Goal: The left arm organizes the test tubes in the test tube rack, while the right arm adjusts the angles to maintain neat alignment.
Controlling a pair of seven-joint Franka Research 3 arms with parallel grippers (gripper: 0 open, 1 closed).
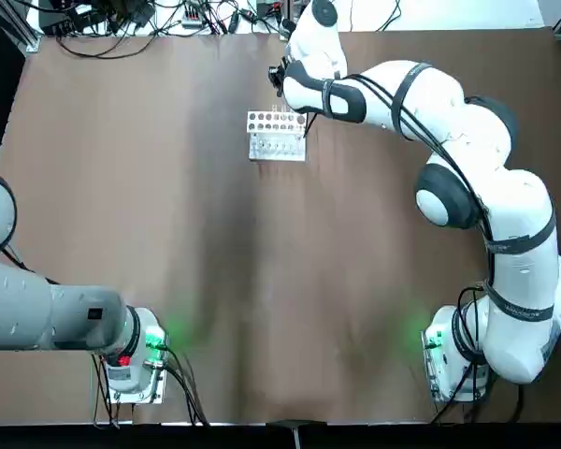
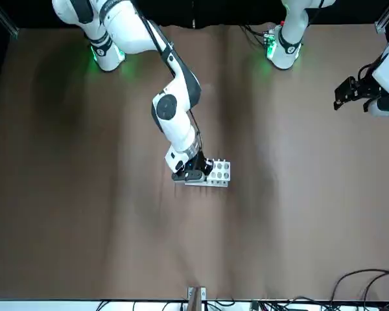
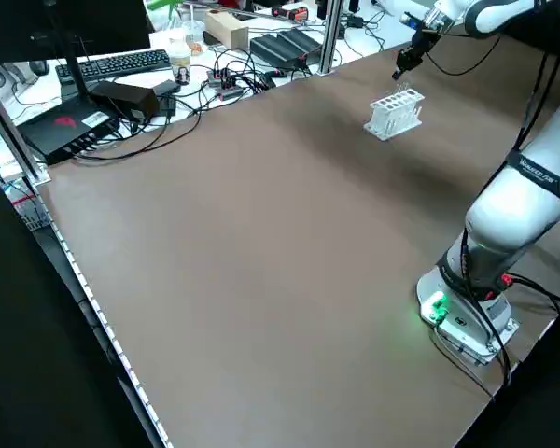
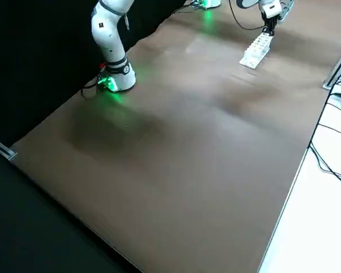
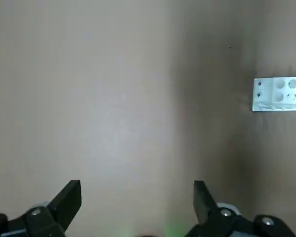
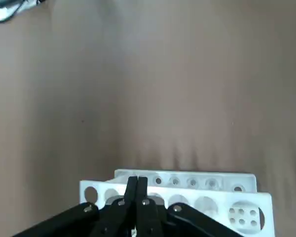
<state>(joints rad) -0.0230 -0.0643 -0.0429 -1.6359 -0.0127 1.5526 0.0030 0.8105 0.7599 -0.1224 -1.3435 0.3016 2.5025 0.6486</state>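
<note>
At the round-holed rack (image 6: 187,196), right gripper (image 6: 137,178) has empty jaws closed; left gripper (image 5: 137,183) gapes, empty, over smooth tabletop (image 5: 113,98).

- Brown tabletop (image 3: 261,233), spanning the scene.
- White surface (image 4: 312,216) beyond its far edge.
- Black cables (image 3: 154,147) tangled there, far left.
- Monitor (image 3: 61,35), far side, with a black keyboard (image 3: 126,63) beside it.
- Cardboard box (image 3: 226,30) near two flat black devices (image 3: 285,49), far side.
- Upright metal post (image 3: 332,35) by the far edge.
- Black curtain (image 4: 45,57) along the near side.
</note>
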